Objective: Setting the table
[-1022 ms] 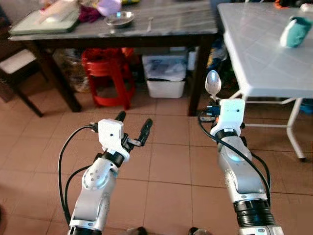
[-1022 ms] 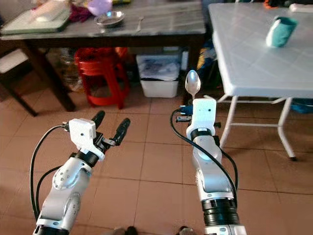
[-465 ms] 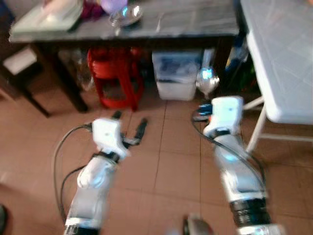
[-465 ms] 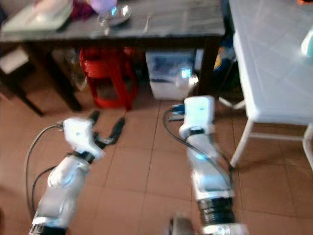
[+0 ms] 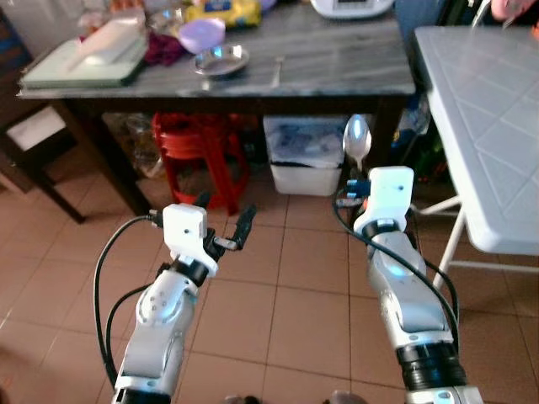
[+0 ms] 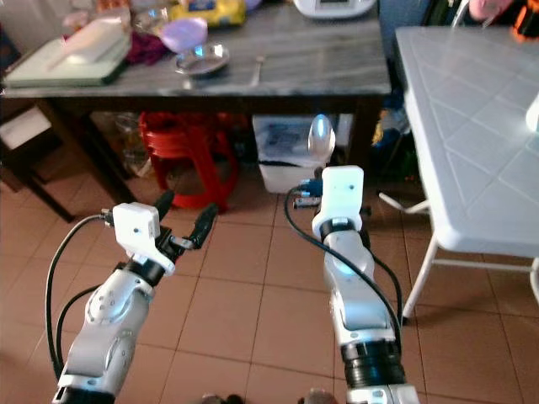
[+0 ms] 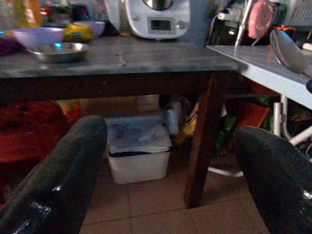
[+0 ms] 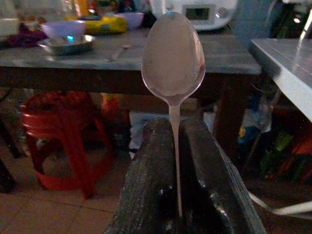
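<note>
Robot stands on the tiled floor (image 5: 295,278), facing the gap between two benches.

Right claw (image 8: 176,161): fingers pressed together on the handle of a metal spoon (image 5: 357,141), bowl end upright above the wrist. Grip looks firm and central in the right wrist view; handle runs straight down between the two fingers.

Left claw (image 5: 223,220): fingers spread apart, holding nothing, hanging out over the floor just ahead of the left arm.

Dark bench (image 5: 337,63) straight ahead carries the supplies: a steel dish (image 5: 221,61), a lilac bowl (image 5: 202,35) beside it, a pale green tray (image 5: 80,63) at the robot's left end, a small utensil (image 6: 258,63) lying flat near the dish (spoon or fork, too small to tell). A red stool (image 5: 198,151) and a white bin (image 5: 303,156) sit underneath.

White bench (image 5: 480,109) to the robot's right: a cup at its right edge, a pink and an orange item at its far end.

Progress, as a judgement: early to middle. One spoon is picked up and in carry; it is not yet laid anywhere. No place setting can be seen on the white bench, so if that is the one to be set, placing this spoon and fetching dish, bowl and the other utensil all remain.
</note>
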